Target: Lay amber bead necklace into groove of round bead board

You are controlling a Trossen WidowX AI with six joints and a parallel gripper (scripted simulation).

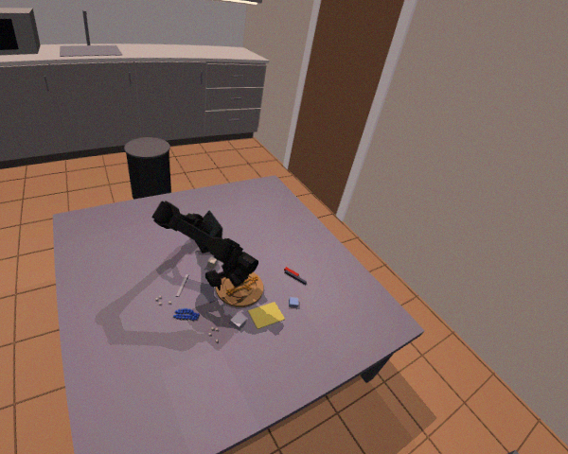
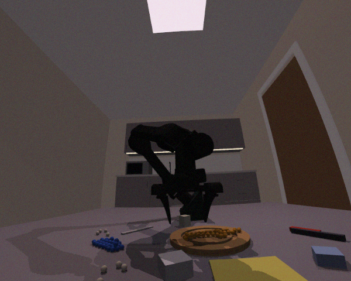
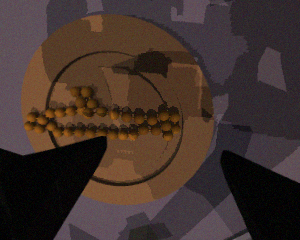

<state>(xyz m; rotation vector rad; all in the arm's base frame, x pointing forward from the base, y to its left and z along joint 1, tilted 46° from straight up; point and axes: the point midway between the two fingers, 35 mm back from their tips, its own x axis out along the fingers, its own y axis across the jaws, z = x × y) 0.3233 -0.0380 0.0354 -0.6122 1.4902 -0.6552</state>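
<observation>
The amber bead necklace lies on the round bead board as a long, flattened double strand. It runs across the inside of the ring-shaped groove. Its left end in the wrist view crosses the groove onto the outer rim; its right end bunches near the groove. A small clump sticks up from the upper strand. My gripper is open and empty above the table. In the wrist view one fingertip overlaps the board just below the lower strand; the other is beyond its edge.
Blue beads lie left of the board. A grey block, yellow sheet and blue block are in front. A red-and-black pen lies right; a pale block stands behind.
</observation>
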